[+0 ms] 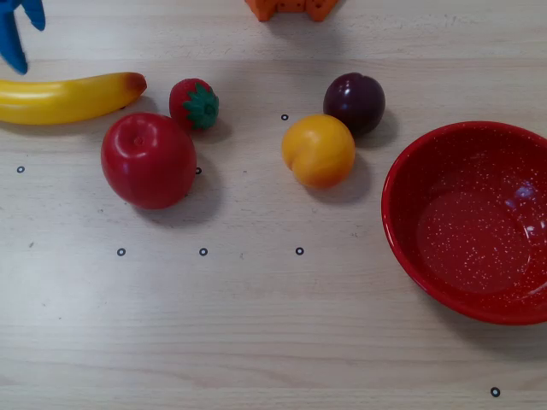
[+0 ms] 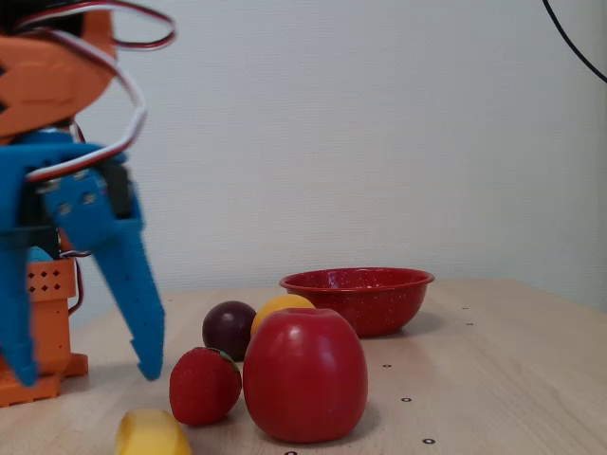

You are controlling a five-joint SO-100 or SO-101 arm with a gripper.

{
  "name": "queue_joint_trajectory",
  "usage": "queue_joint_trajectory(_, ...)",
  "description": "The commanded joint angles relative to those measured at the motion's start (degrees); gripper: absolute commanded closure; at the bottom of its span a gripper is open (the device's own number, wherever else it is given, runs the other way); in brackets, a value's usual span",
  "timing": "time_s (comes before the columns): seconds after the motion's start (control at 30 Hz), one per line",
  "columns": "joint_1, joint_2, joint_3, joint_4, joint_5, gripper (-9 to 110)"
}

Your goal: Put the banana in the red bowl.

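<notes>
Fixed view shows the gripper spread wide, seemingly just above the banana, red bowl well apart

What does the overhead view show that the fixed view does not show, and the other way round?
Only the overhead view shows the banana along its length and the speckled inside of the red bowl. Only the fixed view shows the whole gripper, open and above the table, and the orange arm base. Both show the apple, the strawberry, the dark plum and the yellow-orange fruit.
</notes>
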Motion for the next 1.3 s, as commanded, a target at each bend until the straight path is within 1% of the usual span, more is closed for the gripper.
queue_joint_trajectory(0.0,-1.93,2.72,-5.71,2.20,2.64,65)
queue_joint_trajectory(0.1,-3.16,0.88,-6.68,1.05,5.01,52)
queue_joint_trajectory(0.17,-3.60,-0.18,-7.03,0.18,6.15,46)
queue_joint_trajectory(0.33,-3.60,-2.72,-7.12,-3.87,7.03,41)
queue_joint_trajectory(0.5,-2.90,-5.89,-8.88,-6.42,5.62,30)
queue_joint_trajectory(0.7,-2.29,-9.67,-12.74,-4.83,6.15,30)
queue_joint_trajectory(0.73,-2.29,-10.20,-13.27,-4.48,6.33,27)
queue_joint_trajectory(0.8,-2.20,-11.43,-14.41,-4.04,6.77,26)
queue_joint_trajectory(1.27,-0.62,-16.87,-17.05,-1.49,7.47,26)
